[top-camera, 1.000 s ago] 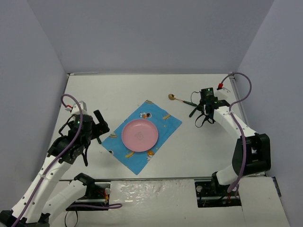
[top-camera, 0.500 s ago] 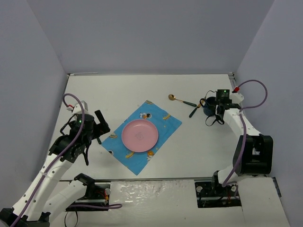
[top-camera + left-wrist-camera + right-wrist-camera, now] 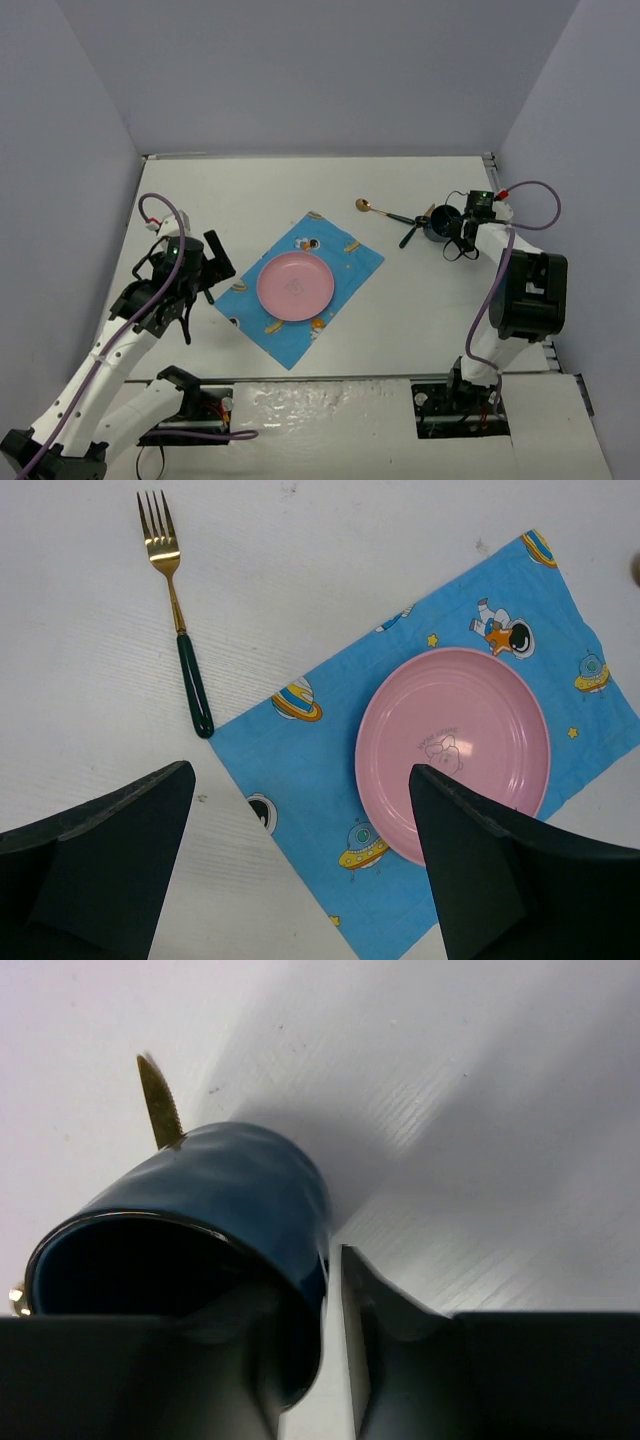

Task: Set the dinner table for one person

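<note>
Far on the right side of the dinner table [image 3: 250,185], my right pincer [image 3: 335,1295] straddles the wall of a glossy dark-blue mug [image 3: 220,1200], with one finger at its mouth and one outside. The fingers are nearly together, but a sliver of light shows beside the outer one, so I cannot tell whether it clamps. A metal rail [image 3: 490,160] runs close on that side. My left pincer [image 3: 300,772] hangs spread wide and holds nothing, above the corner of a blue cloth mat [image 3: 300,750] that bears a round pink plate [image 3: 452,755]. A gold fork [image 3: 180,620] lies on the matte white beside the mat.
</note>
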